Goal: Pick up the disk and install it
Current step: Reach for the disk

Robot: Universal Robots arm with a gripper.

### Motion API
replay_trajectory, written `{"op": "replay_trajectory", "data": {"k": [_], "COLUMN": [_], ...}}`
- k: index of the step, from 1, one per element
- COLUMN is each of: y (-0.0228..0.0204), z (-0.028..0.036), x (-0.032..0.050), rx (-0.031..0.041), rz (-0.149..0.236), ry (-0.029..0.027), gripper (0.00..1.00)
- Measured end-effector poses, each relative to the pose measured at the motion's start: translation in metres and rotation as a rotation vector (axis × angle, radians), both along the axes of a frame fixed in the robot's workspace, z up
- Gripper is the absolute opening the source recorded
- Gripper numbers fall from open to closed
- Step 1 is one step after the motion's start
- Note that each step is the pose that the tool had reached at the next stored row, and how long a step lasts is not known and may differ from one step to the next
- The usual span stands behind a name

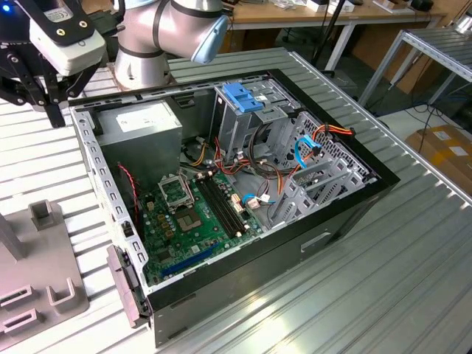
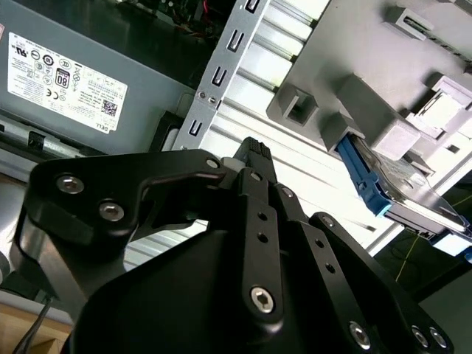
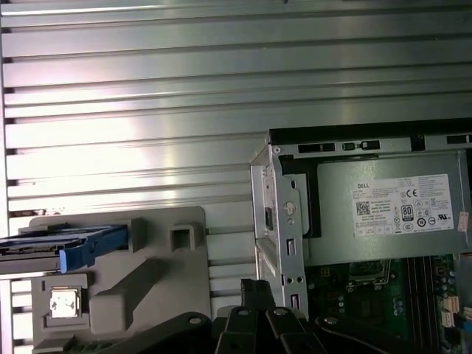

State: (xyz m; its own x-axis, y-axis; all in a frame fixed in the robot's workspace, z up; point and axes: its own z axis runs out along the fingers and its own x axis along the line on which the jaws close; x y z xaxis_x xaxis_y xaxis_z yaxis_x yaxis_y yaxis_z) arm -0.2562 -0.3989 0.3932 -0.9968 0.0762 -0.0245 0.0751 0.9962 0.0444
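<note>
The disk [image 3: 66,247] is a silver drive in a blue carrier frame, standing on edge in a slot of a grey holder block [image 3: 147,280]. In the second wrist view the disk [image 2: 402,188] sticks out from the same holder block [image 2: 354,88]. My gripper [image 3: 254,289] hangs over the slatted table between that block and the corner of the open computer case [image 3: 284,221], apart from the disk. In the exterior view the gripper [image 1: 53,110] sits at the far left, just outside the case [image 1: 243,184]. Nothing shows in the gripper [image 2: 254,151].
Inside the case are a grey power-supply box [image 1: 144,125], a green motherboard [image 1: 192,214], a metal drive cage with a blue latch [image 1: 240,99] and loose cables [image 1: 317,144]. The arm's base [image 1: 144,63] stands behind the case. The grey holder block [image 1: 33,273] occupies the exterior view's left.
</note>
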Motion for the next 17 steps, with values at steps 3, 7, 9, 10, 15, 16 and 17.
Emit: {"op": "replay_trajectory", "data": {"k": [3, 7, 9, 10, 15, 16, 17], "y": [0.0, 0.0, 0.0, 0.0, 0.0, 0.0, 0.0], "z": [0.0, 0.0, 0.0, 0.0, 0.0, 0.0, 0.0], "x": [-0.0039, -0.0091, -0.0113, -0.0133, -0.0222, -0.0243, -0.0265], "rx": [0.0, 0.0, 0.0, 0.0, 0.0, 0.0, 0.0], "rz": [0.0, 0.0, 0.0, 0.0, 0.0, 0.0, 0.0], "ry": [0.0, -0.0001, 0.0, 0.0, 0.0, 0.0, 0.0], "gripper": [0.11, 0.11, 0.11, 0.11, 0.11, 0.11, 0.11]}}
